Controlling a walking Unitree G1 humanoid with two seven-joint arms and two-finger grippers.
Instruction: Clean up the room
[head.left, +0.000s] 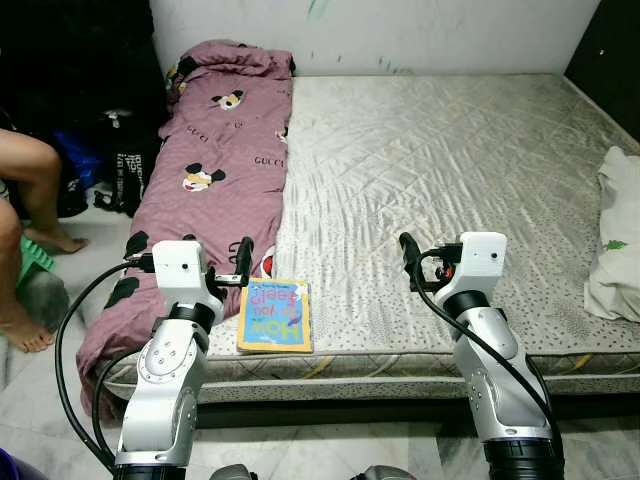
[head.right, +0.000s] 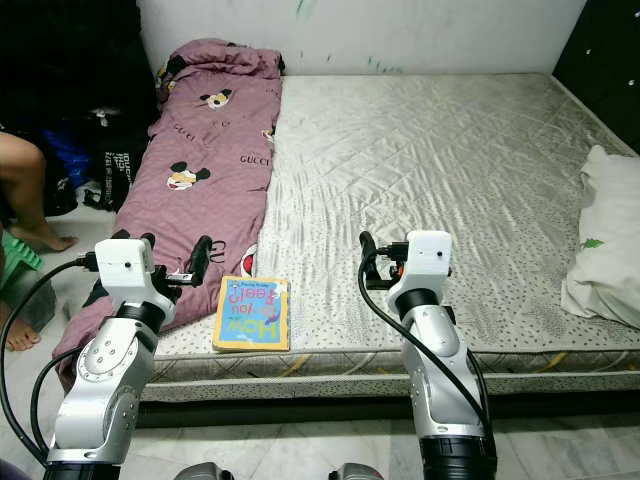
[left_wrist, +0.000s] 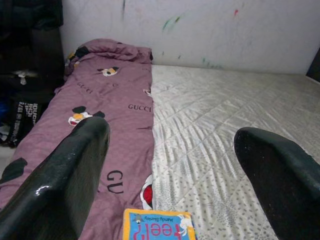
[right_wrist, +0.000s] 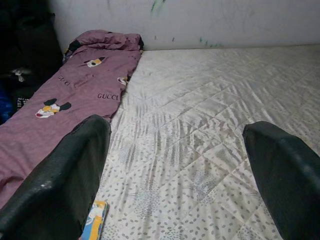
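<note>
A thin square children's book with a yellow border and a blue cover with pink letters lies flat on the near edge of the grey quilted mattress. It is just beside the left fingers, on their inner side, and well apart from the right fingers. Its long left side touches the mauve blanket printed with cartoon mice, which lies stretched along the mattress ahead of the left fingers.

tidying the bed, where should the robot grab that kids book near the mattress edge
The book lies flat at the mattress front edge, beside the purple blanket. Best guess: pinch its near edge from the front, one finger sliding under it. The open left gripper is nearest.
</note>
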